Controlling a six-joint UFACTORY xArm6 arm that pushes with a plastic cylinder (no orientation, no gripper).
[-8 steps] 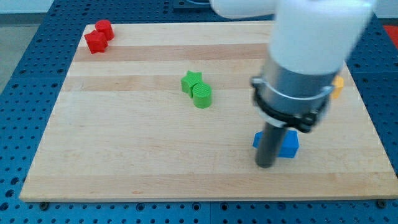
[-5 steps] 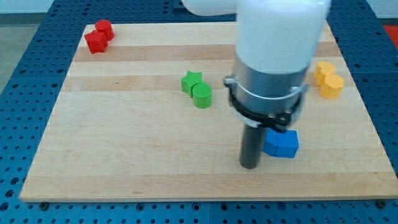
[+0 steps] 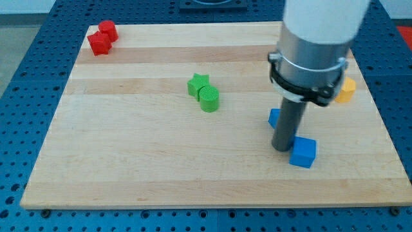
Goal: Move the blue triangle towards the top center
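Gripperless, my end effector is a bare rod holding nothing; my tip rests on the counter between two blue blocks. Nearest, the blue cube touches it on the view's right. Behind the rod, mostly hidden, sits the blue triangle, apparently placed for pushing towards the view's top.

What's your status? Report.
My tip sits between blue triangle and blue cube. Triangle mostly hidden behind rod. Green blocks lie off to view's left.
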